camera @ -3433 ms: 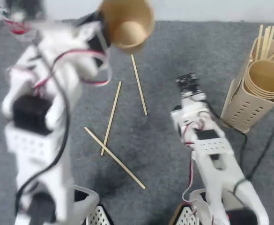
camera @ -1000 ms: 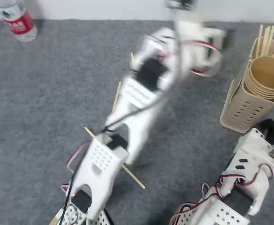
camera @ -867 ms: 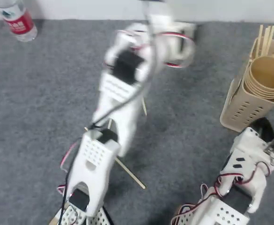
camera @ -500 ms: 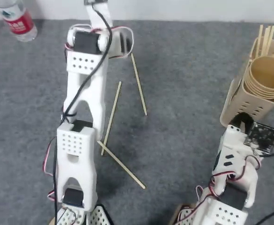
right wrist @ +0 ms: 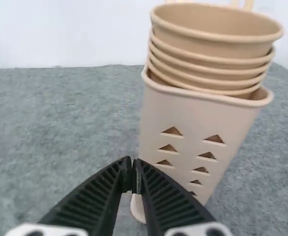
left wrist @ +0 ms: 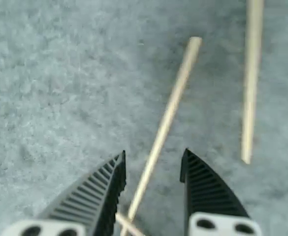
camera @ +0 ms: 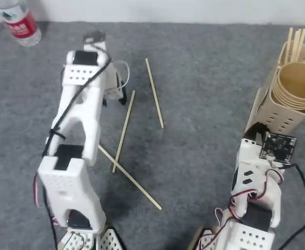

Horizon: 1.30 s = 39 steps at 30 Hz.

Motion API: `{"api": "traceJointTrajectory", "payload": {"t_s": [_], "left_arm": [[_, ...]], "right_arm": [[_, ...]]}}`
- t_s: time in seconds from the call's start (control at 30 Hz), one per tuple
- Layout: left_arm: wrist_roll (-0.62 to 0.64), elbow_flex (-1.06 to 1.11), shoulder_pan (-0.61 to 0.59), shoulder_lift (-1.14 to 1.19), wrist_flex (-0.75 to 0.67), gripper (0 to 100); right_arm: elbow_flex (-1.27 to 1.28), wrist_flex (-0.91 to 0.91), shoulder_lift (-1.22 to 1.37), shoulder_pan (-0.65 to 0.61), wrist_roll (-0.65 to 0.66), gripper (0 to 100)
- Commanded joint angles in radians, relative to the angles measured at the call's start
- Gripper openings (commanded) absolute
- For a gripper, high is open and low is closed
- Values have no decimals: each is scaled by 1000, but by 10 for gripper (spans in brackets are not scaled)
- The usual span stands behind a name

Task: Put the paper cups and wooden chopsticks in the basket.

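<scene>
Three wooden chopsticks lie on the grey carpet: one running near-far in the middle, one farther right, one crossing diagonally nearer the front. My left gripper hangs low over the far end of the middle chopstick, open, its fingers to either side of the stick and not closed on it. A second chopstick lies beside. A stack of paper cups sits in the beige basket at the right, with several chopsticks standing behind. My right gripper is shut, empty, close before the basket and cups.
A plastic water bottle stands at the far left corner by the white wall. Open carpet spreads between the chopsticks and the basket. Both arm bases stand at the near edge.
The left arm, which held a paper cup 3.4 s ago, swung from near the basket back to the left and lowered over the middle chopstick. The right arm shifted toward the basket.
</scene>
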Motion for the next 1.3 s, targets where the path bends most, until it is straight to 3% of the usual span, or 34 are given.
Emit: {"api": "traceJointTrajectory", "payload": {"t_s": [0.0,0.13,0.37,0.73,1.0,1.27], "left_arm": [[-11,306,-3,-100,-264,170],[-11,397,2,-84,-400,170],[-58,400,38,37,-427,167],[-66,335,78,61,-358,163],[-161,338,143,64,-255,13],[-222,288,147,110,-172,9]], "right_arm": [[-8,8,1,-12,14,9],[-8,8,1,-12,12,9],[-5,8,1,-13,12,9],[14,-2,-7,-13,14,9],[14,-2,-7,-13,14,9],[14,1,-7,-13,14,9]]}}
